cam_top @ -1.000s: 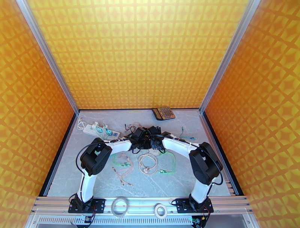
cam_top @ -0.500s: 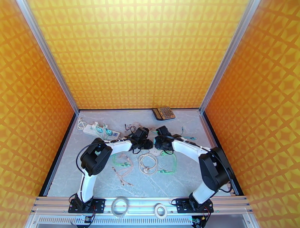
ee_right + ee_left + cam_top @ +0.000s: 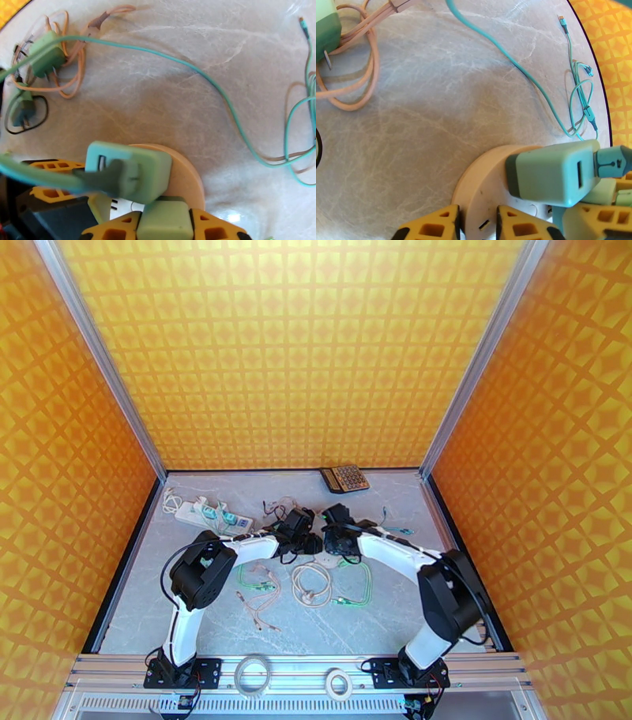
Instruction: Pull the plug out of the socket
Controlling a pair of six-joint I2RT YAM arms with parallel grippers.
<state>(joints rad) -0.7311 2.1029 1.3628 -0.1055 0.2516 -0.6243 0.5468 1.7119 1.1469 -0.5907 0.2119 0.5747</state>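
A round beige socket [image 3: 486, 185] [image 3: 189, 177] [image 3: 325, 559] lies mid-table. A mint-green adapter plug [image 3: 549, 173] [image 3: 134, 169] with a teal cable in its port sits on top of it. Beside that adapter is a paler green plug [image 3: 164, 222] [image 3: 603, 192], and my right gripper [image 3: 164, 228] [image 3: 332, 543] is shut on it, a yellow finger on each side. My left gripper [image 3: 478, 224] [image 3: 311, 544] is shut on the socket's rim from the opposite side. Its yellow fingers [image 3: 51, 179] show at the left in the right wrist view.
Two loose green plugs [image 3: 47, 53] [image 3: 21, 108] and peach cables lie beyond the socket. A teal cable [image 3: 505, 55] runs across the marble. A white power strip [image 3: 212, 514] sits back left, a calculator [image 3: 344, 478] at the back wall, and coiled cables [image 3: 310, 583] lie nearer the bases.
The right arm's elbow has swung out to the right and its gripper has shifted slightly right and back. The left arm has hardly moved.
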